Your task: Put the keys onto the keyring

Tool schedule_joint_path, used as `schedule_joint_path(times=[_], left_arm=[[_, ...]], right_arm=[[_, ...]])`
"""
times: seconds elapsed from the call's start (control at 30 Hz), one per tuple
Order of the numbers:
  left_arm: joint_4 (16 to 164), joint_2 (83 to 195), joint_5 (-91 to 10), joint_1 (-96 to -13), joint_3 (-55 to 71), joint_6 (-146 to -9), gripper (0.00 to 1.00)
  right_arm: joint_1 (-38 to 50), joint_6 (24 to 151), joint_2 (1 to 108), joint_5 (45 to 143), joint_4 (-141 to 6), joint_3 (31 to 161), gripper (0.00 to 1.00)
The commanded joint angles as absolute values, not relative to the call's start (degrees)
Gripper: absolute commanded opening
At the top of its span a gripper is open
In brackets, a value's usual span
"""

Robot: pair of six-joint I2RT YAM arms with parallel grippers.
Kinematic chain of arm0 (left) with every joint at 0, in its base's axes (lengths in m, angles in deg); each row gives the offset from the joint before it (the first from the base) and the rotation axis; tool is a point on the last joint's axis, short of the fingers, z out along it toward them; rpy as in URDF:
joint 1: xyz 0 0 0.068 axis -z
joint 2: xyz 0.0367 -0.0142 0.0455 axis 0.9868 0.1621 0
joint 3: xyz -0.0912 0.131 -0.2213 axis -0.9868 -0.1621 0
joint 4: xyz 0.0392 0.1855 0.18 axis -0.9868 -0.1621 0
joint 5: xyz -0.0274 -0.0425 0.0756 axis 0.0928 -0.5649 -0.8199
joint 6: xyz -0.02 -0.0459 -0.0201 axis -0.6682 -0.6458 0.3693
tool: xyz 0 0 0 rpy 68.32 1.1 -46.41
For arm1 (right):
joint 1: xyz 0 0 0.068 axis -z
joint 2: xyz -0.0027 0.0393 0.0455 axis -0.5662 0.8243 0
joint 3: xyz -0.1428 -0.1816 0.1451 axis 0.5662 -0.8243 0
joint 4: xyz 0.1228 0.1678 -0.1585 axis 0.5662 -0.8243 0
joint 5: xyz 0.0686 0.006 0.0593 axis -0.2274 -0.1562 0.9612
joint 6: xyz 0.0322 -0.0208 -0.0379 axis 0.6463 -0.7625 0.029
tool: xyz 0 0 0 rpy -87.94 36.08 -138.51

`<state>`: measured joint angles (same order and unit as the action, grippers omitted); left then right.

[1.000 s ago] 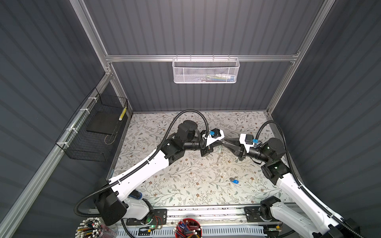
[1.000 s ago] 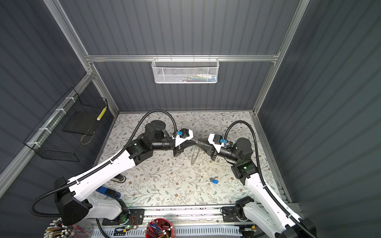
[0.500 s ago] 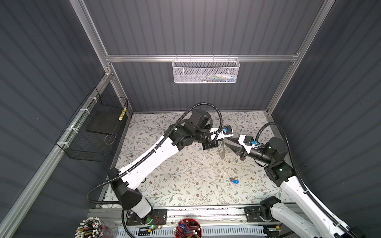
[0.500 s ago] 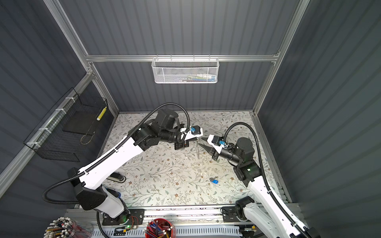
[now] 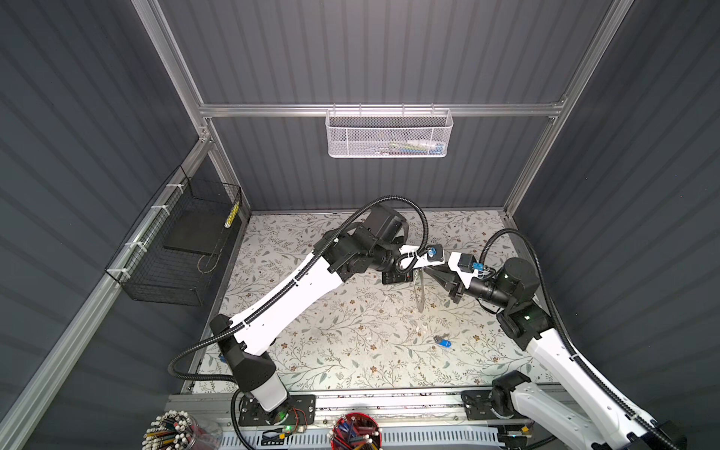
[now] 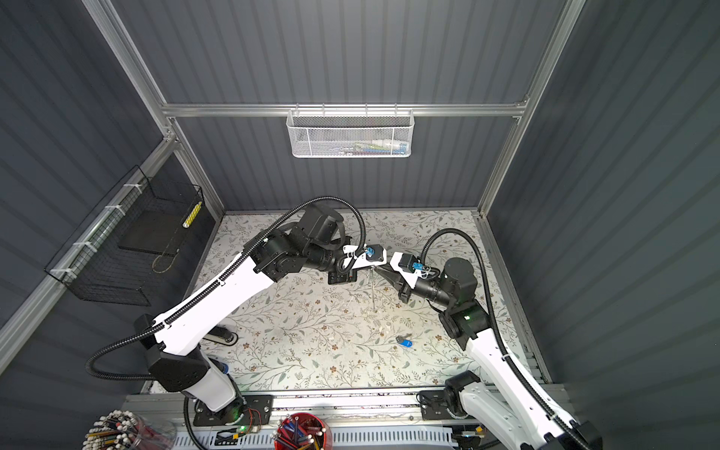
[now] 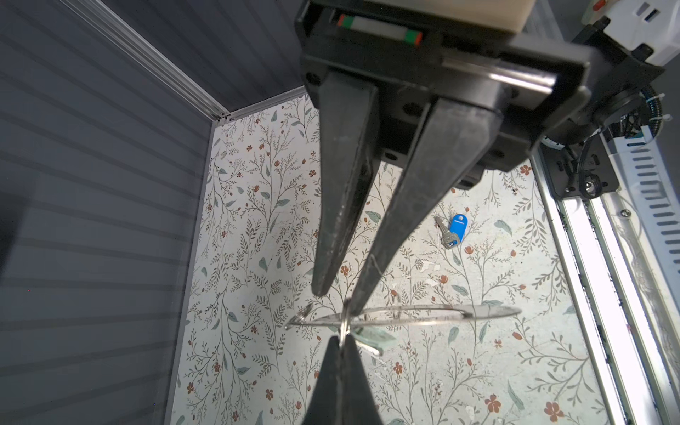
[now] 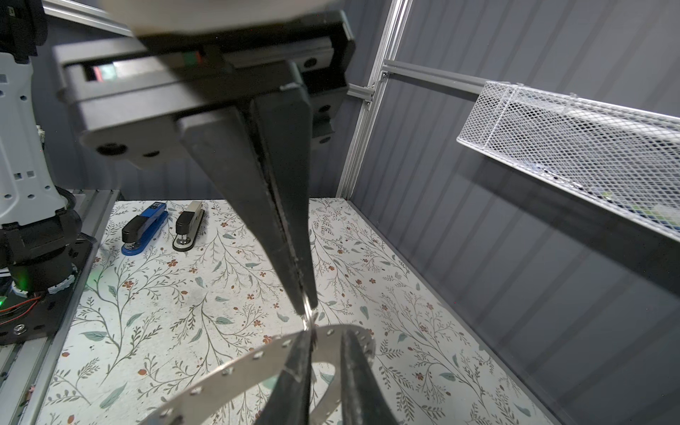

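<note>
Left wrist view: keyring [image 7: 441, 316] edge-on, crosswise.
</note>
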<state>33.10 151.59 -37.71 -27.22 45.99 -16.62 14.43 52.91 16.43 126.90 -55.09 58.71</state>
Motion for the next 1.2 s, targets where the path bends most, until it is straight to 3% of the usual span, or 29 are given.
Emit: schedule_joint_path(times=[0.0, 0.2, 0.5, 0.6, 0.7, 0.83, 1.17], left_arm=[[31.22, 152.72, -37.36, -26.57, 48.45, -15.26, 0.0], [31.25, 153.09, -37.41, -26.26, 48.82, -15.04, 0.0], [30.73, 153.61, -37.25, -26.07, 49.26, -14.25, 0.0], [32.57, 152.84, -38.47, -26.17, 47.86, -15.8, 0.0], [39.03, 149.1, -40.14, -28.15, 41.42, -19.59, 0.29], [52.94, 140.87, -35.58, -33.28, 28.74, -27.1, 0.45], [72.65, 133.6, -22.34, -35.78, 10.45, -41.9, 0.44]], right_arm=[[14.44, 54.08, 16.58, 127.54, -53.13, 59.61, 0.19], [14.45, 55.2, 17.09, 128.66, -51.93, 59.49, 0.21], [14.44, 55.17, 17.36, 130.19, -52.02, 59.53, 0.0], [14.44, 55.4, 17.21, 130.3, -51.81, 59.36, 0.0], [14.49, 56.57, 16.94, 130.11, -49.96, 58.5, 0.0], [14.58, 58.64, 17.1, 130.72, -46.63, 57.6, 0.0], [14.53, 61.39, 18.77, 130.64, -41.16, 57.17, 0.0]])
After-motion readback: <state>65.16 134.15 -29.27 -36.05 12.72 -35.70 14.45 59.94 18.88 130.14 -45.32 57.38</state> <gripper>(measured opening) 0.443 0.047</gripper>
